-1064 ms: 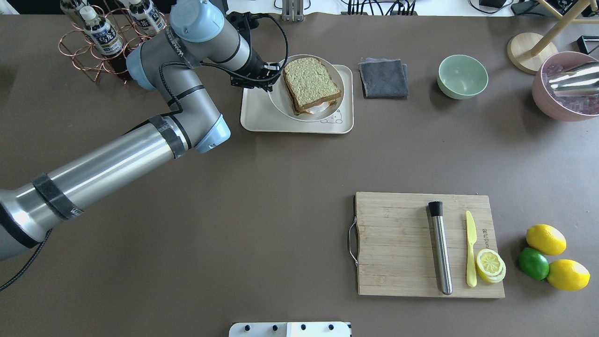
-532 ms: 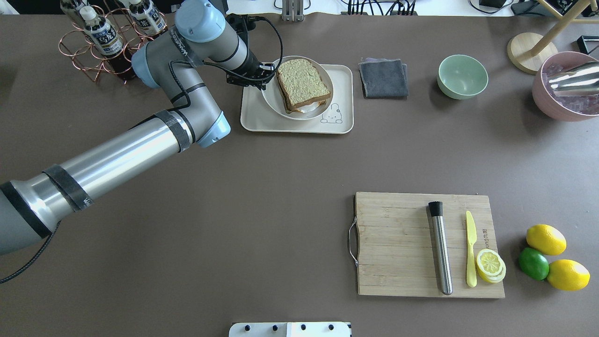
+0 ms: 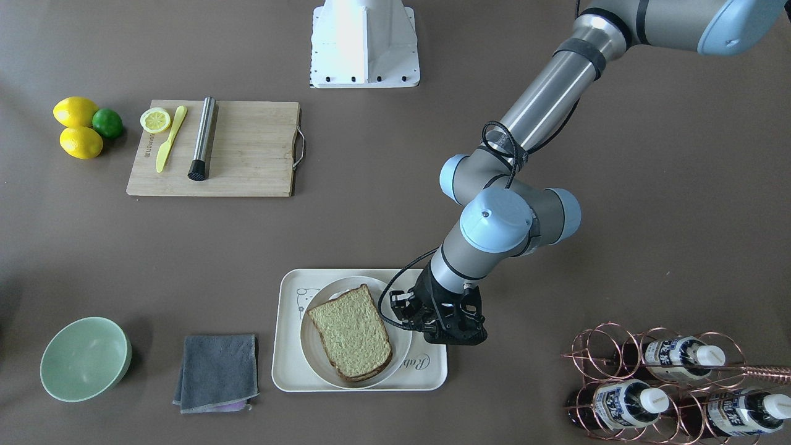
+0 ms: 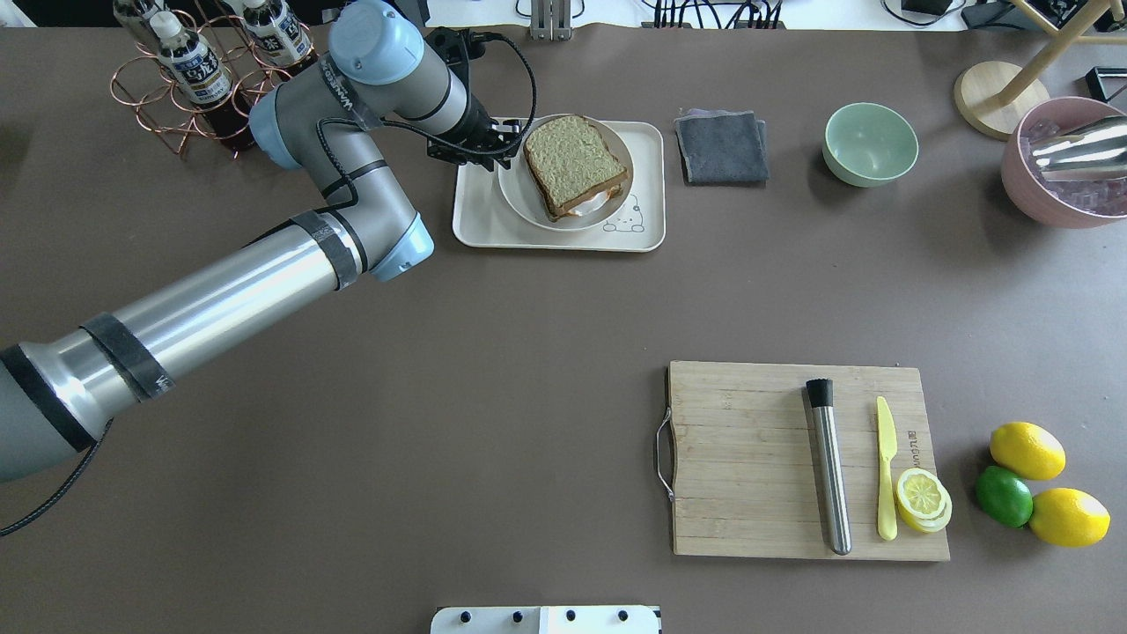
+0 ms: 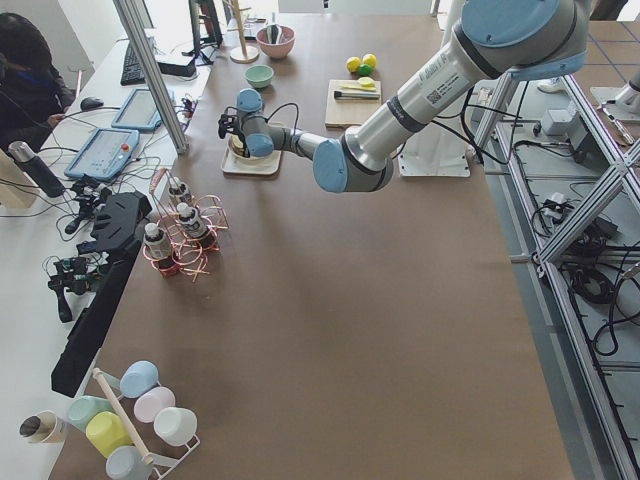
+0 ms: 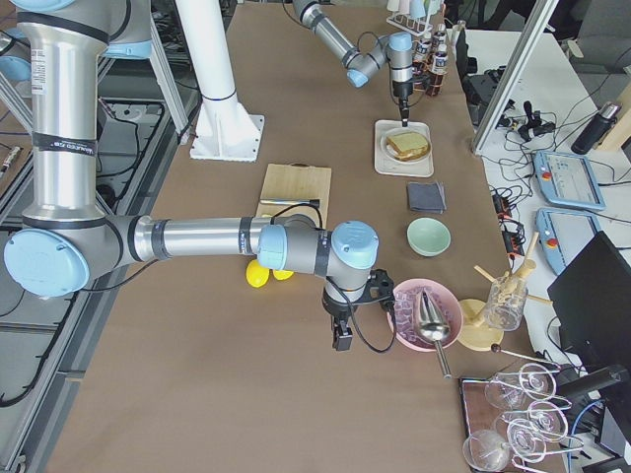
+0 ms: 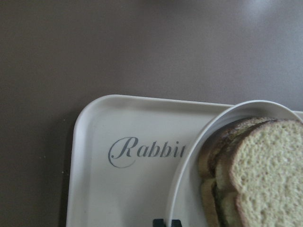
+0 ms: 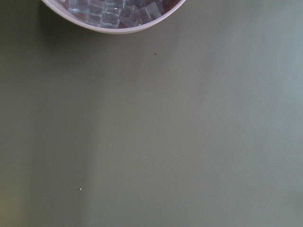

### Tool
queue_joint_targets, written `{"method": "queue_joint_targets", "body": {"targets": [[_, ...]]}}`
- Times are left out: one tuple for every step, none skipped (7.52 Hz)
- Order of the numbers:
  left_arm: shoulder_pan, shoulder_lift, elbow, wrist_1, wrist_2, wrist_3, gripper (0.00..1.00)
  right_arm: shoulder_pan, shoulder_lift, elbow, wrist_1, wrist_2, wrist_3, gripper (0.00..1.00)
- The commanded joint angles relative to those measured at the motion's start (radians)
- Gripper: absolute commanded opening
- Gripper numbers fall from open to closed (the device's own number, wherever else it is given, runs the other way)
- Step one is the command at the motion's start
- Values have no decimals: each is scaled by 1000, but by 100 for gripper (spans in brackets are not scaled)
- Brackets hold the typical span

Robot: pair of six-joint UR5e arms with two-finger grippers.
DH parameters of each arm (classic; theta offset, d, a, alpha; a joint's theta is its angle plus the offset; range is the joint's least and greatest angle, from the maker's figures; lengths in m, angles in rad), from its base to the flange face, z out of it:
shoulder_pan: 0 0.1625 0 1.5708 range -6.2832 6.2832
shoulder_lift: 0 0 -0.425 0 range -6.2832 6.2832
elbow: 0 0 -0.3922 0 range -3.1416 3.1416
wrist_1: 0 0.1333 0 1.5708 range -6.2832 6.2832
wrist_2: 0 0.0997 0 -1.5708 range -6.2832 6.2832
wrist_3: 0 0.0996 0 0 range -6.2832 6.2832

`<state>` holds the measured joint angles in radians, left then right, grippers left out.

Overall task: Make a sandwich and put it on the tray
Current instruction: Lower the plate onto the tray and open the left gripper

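Observation:
The sandwich [image 4: 574, 164], two wholegrain slices with white egg showing at the edge, lies on a round white plate [image 4: 528, 207]. The plate sits within the cream tray [image 4: 480, 220], beside the bear drawing. My left gripper [image 4: 509, 145] is at the plate's left rim, shut on it. In the left wrist view its fingertips [image 7: 166, 222] meet at the plate rim [image 7: 182, 175], next to the "Rabbit" script on the tray [image 7: 109, 189]. In the front view the sandwich [image 3: 351, 334] is left of the left gripper [image 3: 405, 307]. My right gripper [image 6: 340, 340] hangs by a pink bowl; I cannot tell its state.
A grey cloth [image 4: 722, 145] and a green bowl [image 4: 870, 143] lie right of the tray. A copper bottle rack [image 4: 202, 70] stands behind the left arm. A cutting board [image 4: 748, 458] holds a muddler, knife and lemon slices. A pink ice bowl [image 4: 1065, 167] is far right.
The plate with the sandwich has come down onto the tray, shifting slightly sideways, with my left gripper still on its rim.

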<state>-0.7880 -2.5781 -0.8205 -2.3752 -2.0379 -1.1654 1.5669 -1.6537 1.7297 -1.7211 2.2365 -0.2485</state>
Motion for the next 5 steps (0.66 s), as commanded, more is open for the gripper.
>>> {"method": "queue_joint_targets", "body": {"targets": [[-26, 159, -201, -1, -4, 35, 98, 1, 0, -10, 0, 0, -2, 100], [-43, 252, -318, 14, -19, 42, 98, -1, -1, -10, 0, 0, -2, 100], [-60, 335, -439, 55, -65, 43, 98, -1, -1, -10, 0, 0, -2, 100], [-101, 437, -586, 110, -150, 44, 98, 1, -1, -10, 0, 0, -2, 100], [-173, 561, -726, 141, -221, 81, 98, 1, -3, -12, 0, 0, -2, 100]]}}
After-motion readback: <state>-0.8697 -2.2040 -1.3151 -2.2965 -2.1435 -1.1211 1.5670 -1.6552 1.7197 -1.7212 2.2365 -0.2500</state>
